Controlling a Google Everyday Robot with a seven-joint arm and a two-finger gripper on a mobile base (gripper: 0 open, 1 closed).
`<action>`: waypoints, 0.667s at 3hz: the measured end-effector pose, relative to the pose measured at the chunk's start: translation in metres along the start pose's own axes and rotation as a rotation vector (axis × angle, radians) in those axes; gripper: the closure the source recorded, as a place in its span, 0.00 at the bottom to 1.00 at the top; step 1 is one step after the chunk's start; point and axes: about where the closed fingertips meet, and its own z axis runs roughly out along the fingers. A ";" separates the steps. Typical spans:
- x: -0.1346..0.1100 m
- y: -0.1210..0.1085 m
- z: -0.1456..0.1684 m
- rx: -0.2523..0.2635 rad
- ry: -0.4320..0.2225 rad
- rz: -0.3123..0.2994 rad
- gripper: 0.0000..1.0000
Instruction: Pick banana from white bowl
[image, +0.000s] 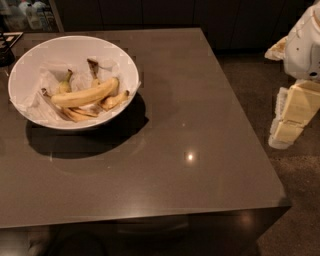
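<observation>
The white bowl (120, 60) stands on the far left of the dark table (190, 150), lined with crumpled white paper. The banana (85, 94), plump and pale yellow, lies across the bowl's middle. Thinner bananas and peels with brown ends (114, 101) lie around and under it. My gripper (291, 116) hangs at the right edge of the view, beyond the table's right side and far from the bowl, with nothing seen in it.
The table's right edge (250, 125) borders a speckled floor (300, 200). Dark cabinets (150, 12) run along the back. A dark object (6, 47) sits at the far left by the bowl.
</observation>
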 end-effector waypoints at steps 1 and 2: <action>-0.021 -0.008 0.004 -0.023 0.014 -0.082 0.00; -0.048 -0.017 0.011 -0.065 0.003 -0.189 0.00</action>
